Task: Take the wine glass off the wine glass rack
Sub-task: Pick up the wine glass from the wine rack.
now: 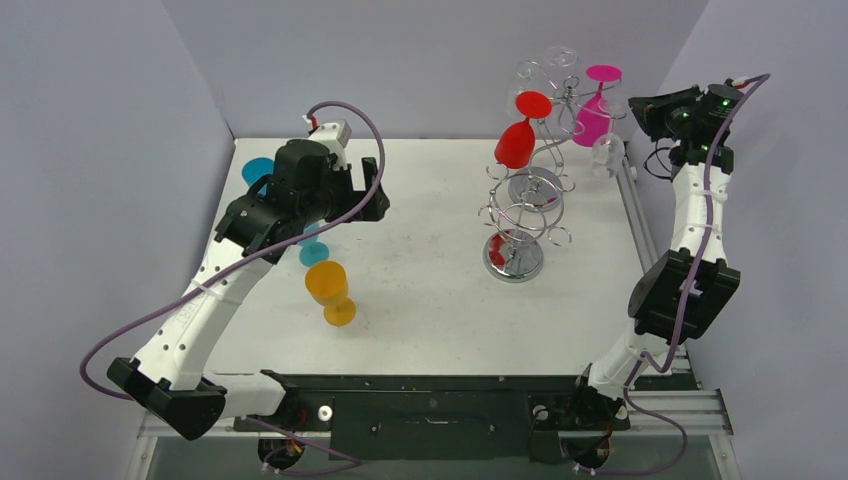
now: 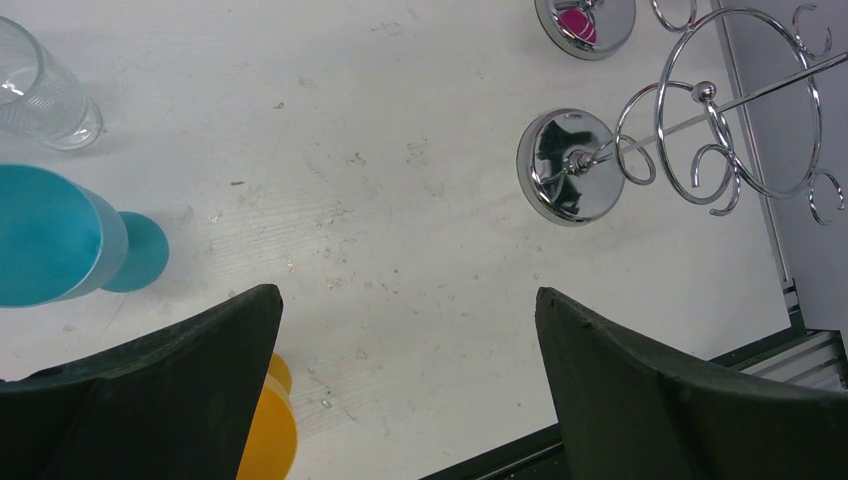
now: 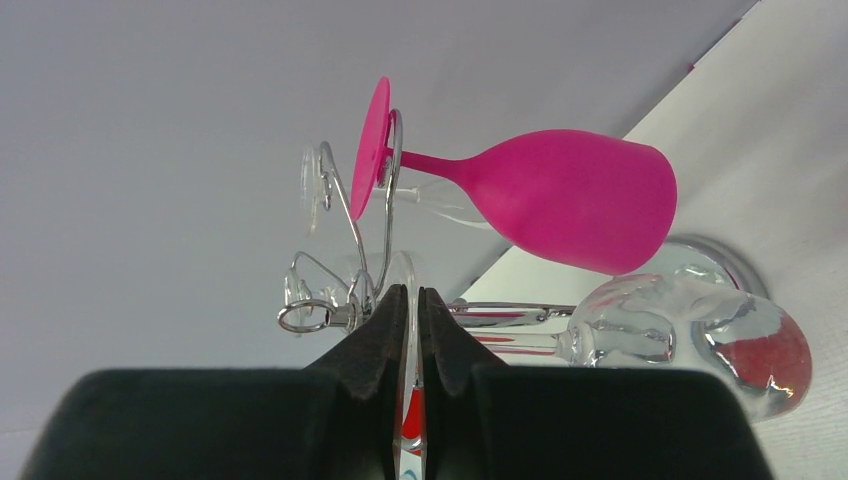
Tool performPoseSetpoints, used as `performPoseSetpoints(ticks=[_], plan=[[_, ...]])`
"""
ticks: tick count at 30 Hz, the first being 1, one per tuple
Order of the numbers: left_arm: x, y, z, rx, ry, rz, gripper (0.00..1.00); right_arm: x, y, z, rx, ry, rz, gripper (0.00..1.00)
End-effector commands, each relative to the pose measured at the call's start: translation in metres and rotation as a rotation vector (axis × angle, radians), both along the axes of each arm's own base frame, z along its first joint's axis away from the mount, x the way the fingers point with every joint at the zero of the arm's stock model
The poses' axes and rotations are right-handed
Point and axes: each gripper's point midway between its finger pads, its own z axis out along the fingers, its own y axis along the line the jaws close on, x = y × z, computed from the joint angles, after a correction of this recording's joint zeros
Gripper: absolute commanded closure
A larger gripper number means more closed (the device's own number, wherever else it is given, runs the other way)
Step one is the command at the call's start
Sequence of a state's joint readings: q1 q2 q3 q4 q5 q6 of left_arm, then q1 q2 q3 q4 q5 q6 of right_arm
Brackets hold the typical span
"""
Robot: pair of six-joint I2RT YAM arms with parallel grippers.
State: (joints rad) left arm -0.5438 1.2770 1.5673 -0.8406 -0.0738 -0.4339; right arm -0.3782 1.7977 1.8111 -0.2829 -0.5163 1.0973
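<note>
The chrome wine glass rack [image 1: 528, 192] stands at the table's back right, with a red glass [image 1: 515, 145], a pink glass [image 1: 592, 120] and clear glasses hanging upside down from it. My right gripper [image 1: 642, 108] is up at the rack's right side. In the right wrist view it [image 3: 413, 292] is shut on the thin round foot of a clear wine glass [image 3: 640, 330], whose stem and bowl run off to the right, just below the pink glass [image 3: 570, 195]. My left gripper [image 1: 376, 192] hangs open over the table's left half, its fingers [image 2: 200, 350] empty.
An orange glass [image 1: 330, 290] and a teal glass [image 1: 312, 250] stand on the table under the left arm, with another teal piece [image 1: 258, 170] behind it. The left wrist view also shows a clear tumbler [image 2: 40, 95] and the rack's chrome base [image 2: 565, 180].
</note>
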Motion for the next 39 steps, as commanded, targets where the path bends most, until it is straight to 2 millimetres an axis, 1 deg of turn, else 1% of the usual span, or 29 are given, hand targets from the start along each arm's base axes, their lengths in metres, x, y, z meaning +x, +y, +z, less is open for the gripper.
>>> performPoseSetpoints(ticks=[1, 11, 12, 16, 21, 25, 29, 36, 39], plan=[[0.003, -0.004, 0.014, -0.034, -0.054, 0.000, 0.04, -0.006, 0.007, 0.027, -0.009, -0.082, 0.020, 1.00], [0.003, -0.004, 0.010, -0.035, -0.053, 0.000, 0.04, -0.012, 0.011, 0.036, 0.016, -0.110, 0.024, 1.00], [0.003, -0.004, 0.010, -0.034, -0.053, -0.001, 0.04, -0.013, 0.012, 0.043, 0.025, -0.134, 0.028, 1.00], [0.004, -0.004, 0.009, -0.031, -0.052, 0.000, 0.04, -0.018, 0.016, 0.049, 0.068, -0.162, 0.033, 1.00], [0.004, -0.003, 0.009, -0.026, -0.053, 0.005, 0.04, -0.025, 0.018, 0.065, 0.090, -0.208, 0.034, 1.00], [0.004, -0.003, 0.008, -0.024, -0.051, 0.005, 0.04, -0.031, 0.019, 0.073, 0.097, -0.225, 0.030, 1.00], [0.004, -0.003, 0.008, -0.024, -0.050, 0.004, 0.04, -0.036, 0.019, 0.077, 0.099, -0.235, 0.027, 1.00], [0.005, -0.004, 0.007, -0.023, -0.048, 0.003, 0.04, -0.035, 0.021, 0.074, 0.122, -0.239, 0.037, 1.00], [0.005, -0.005, 0.007, -0.025, -0.047, 0.004, 0.04, -0.034, 0.025, 0.070, 0.137, -0.230, 0.049, 1.00]])
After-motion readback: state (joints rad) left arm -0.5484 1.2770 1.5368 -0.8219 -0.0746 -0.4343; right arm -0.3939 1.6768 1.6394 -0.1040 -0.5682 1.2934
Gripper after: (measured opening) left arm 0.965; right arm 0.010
